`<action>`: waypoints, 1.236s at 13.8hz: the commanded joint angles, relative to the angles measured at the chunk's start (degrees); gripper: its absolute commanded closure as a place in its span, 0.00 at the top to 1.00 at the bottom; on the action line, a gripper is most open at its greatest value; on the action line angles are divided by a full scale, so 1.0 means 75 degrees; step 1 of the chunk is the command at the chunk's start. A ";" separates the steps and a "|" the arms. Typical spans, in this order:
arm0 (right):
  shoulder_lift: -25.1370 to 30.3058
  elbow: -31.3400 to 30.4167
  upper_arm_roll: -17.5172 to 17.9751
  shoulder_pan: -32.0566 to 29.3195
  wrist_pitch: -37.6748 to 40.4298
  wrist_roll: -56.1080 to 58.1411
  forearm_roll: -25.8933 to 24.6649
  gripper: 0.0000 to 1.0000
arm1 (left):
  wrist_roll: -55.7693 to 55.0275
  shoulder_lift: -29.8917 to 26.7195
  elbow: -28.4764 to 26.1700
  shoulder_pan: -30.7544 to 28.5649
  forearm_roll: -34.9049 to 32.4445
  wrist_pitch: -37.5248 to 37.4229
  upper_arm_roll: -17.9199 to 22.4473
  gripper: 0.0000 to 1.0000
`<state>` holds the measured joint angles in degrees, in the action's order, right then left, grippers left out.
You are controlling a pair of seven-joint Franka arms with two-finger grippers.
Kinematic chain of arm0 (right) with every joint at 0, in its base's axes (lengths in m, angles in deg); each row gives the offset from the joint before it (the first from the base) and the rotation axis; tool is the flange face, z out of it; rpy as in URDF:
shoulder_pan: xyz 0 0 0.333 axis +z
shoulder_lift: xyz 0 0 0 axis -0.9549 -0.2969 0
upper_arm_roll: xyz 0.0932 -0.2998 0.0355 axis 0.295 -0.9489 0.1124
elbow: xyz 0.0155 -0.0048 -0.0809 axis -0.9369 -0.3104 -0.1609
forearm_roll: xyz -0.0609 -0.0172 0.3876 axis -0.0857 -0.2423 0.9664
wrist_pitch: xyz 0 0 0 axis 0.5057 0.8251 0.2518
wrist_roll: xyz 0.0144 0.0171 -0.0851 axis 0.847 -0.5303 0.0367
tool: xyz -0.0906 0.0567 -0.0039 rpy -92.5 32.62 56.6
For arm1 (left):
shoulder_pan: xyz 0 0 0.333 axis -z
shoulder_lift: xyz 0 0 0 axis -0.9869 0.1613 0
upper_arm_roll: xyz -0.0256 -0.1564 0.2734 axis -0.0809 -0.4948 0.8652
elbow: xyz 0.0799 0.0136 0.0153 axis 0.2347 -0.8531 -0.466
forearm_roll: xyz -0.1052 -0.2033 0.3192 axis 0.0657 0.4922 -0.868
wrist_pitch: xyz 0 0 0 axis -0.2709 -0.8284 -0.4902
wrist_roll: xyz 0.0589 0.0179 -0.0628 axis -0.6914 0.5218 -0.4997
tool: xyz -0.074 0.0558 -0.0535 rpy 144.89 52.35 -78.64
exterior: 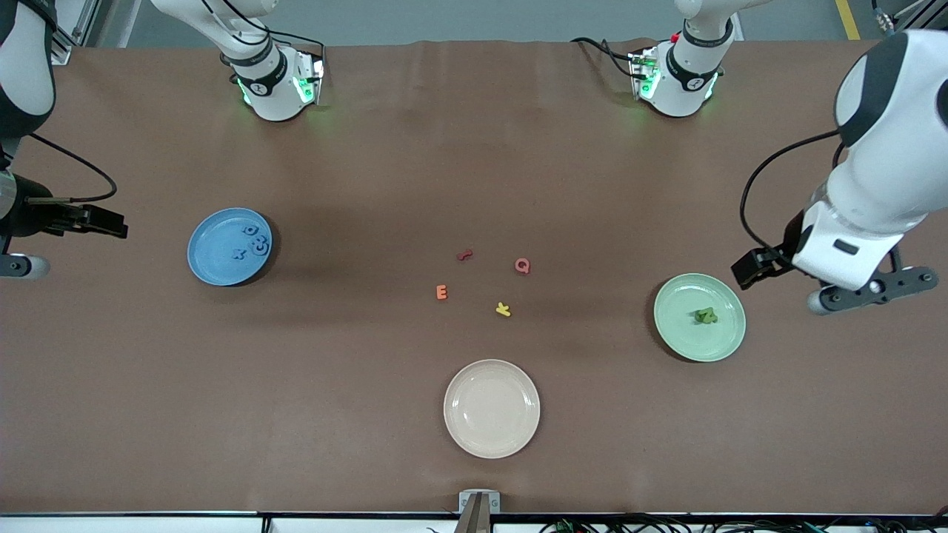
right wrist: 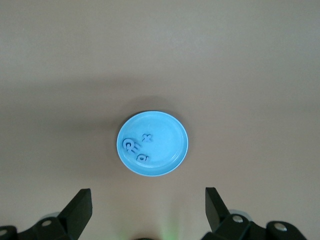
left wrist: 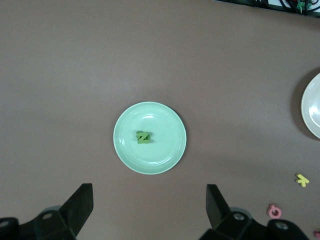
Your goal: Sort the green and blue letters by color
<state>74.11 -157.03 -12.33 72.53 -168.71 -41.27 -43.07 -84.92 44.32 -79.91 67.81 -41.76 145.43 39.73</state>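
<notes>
from the front we see the job looking as good as done: the blue letters [exterior: 253,240] lie bunched on the blue plate [exterior: 215,259] toward the right arm's end of the table, and the green letters [exterior: 706,315] sit in a small heap at the middle of the green plate [exterior: 681,337] toward the left arm's end. each colour has its own dish, so we judge the sorting complete. between the two plates the off-colour pieces lie loose on the table [exterior: 370,414]: a dark red letter [exterior: 464,255], a pink q [exterior: 522,265], an orange e [exterior: 441,292] and a yellow letter [exterior: 503,309], left out because the task doesn't call for them. the cream plate [exterior: 492,408], nearer the camera, holds nothing.

left wrist view now: the left gripper [left wrist: 149,206] hangs high over the table beside the green plate [left wrist: 127,150], jaws wide apart and empty, green letters [left wrist: 143,137] piled below.

right wrist view: the right gripper [right wrist: 148,207] hangs beside the blue plate [right wrist: 167,160], jaws also spread with nothing between them, blue letters [right wrist: 135,146] clustered by the rim. both arms are still moving, we'd say
</notes>
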 commanded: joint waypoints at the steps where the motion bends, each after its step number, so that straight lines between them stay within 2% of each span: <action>1: 0.0366 -0.0018 -0.0009 -0.0044 0.0365 0.0034 0.0005 1.00 | 0.0908 -0.0700 -0.0124 0.1130 0.0679 -0.0267 0.1652 0.99; 3: 0.0706 -0.0241 -0.0056 -0.0056 0.0377 0.0269 0.0017 1.00 | 0.1484 -0.1075 -0.0346 0.1683 0.1101 -0.0419 0.2626 0.99; 5: 0.0987 -0.0370 -0.0056 -0.0056 0.0401 0.0305 0.0017 1.00 | 0.1894 -0.1508 -0.0767 0.2083 0.1535 -0.0419 0.3354 1.00; 8: 0.1549 -0.0803 -0.0091 -0.0056 0.0307 0.0387 0.0285 1.00 | 0.2025 -0.2106 -0.1435 0.2038 0.1619 -0.0419 0.3427 1.00; 12: 0.2007 -0.0863 -0.0138 -0.0056 0.0342 0.0410 0.0286 1.00 | 0.2014 -0.2693 -0.2057 0.1920 0.1654 -0.0407 0.3369 1.00; 17: 0.2125 -0.0921 -0.0138 -0.0056 0.0120 0.0399 0.0367 1.00 | 0.2025 -0.2765 -0.2036 0.1920 0.1654 -0.0618 0.3111 1.00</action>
<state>88.52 -161.80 -13.28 72.38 -166.30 -38.85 -41.85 -70.70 24.60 -94.72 82.48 -30.23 141.76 63.30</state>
